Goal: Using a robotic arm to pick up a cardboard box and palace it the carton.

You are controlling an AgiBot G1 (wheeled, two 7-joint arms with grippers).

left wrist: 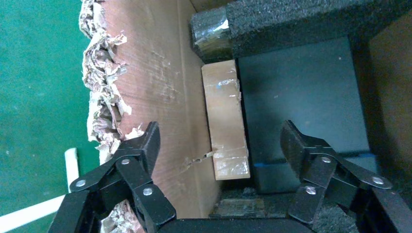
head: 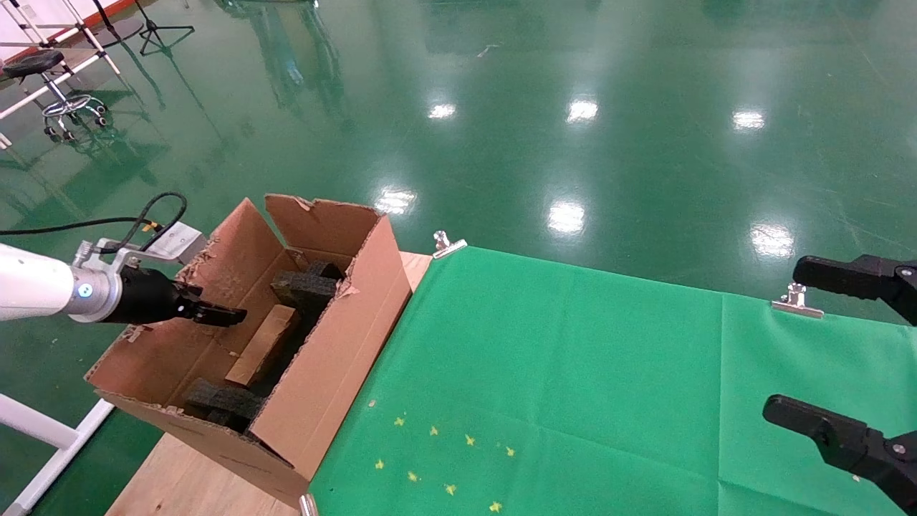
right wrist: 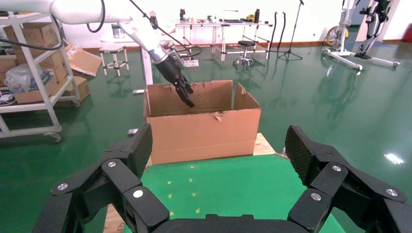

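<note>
The carton (head: pixel 337 358) stands open at the table's left end, with ragged flaps and black foam blocks (head: pixel 304 290) inside. The small taped cardboard box (head: pixel 263 344) lies in it, along the left wall. In the left wrist view the box (left wrist: pixel 224 104) rests on the carton's floor beside a foam block (left wrist: pixel 291 24). My left gripper (head: pixel 215 313) hovers over the carton's left side, open and empty (left wrist: pixel 221 143), above the box and apart from it. My right gripper (head: pixel 809 344) is open and empty at the far right, above the green cloth (right wrist: pixel 218 145).
A green cloth (head: pixel 573 373) covers the wooden table (head: pixel 179 480), held by metal clips (head: pixel 448 244). Yellow star marks (head: pixel 437 459) lie near the front. The right wrist view shows the carton (right wrist: pixel 201 131), my left gripper (right wrist: pixel 182 90) and a shelf of boxes (right wrist: pixel 29 73).
</note>
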